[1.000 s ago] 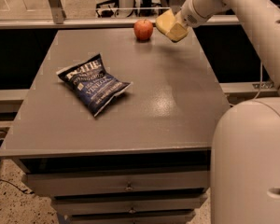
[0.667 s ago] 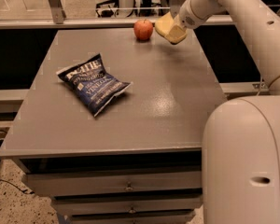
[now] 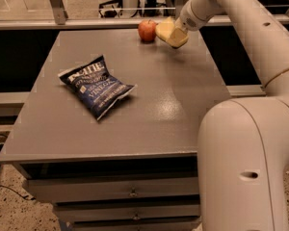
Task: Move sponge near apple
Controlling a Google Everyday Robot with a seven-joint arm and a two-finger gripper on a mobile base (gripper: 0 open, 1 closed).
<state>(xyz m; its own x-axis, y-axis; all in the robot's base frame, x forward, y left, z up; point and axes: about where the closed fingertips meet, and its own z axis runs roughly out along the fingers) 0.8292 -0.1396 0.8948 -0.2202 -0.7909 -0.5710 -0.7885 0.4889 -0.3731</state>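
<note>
I see my gripper (image 3: 173,31) at the far end of the table (image 3: 183,109), opening around the sponge (image 3: 166,31). The sponge sits tilted just right of the apple (image 3: 147,30), close but with a sliver of gap. A shadow lies under it, and I can't tell if it touches the surface. Both are near the far edge, with the apple almost on it. The chip bag (image 3: 96,86) lies left of centre, well apart from them. Bare grey top runs from the bag to the right edge and down to the front edge. Count: one sponge, one apple, one chip bag, one gripper.
</note>
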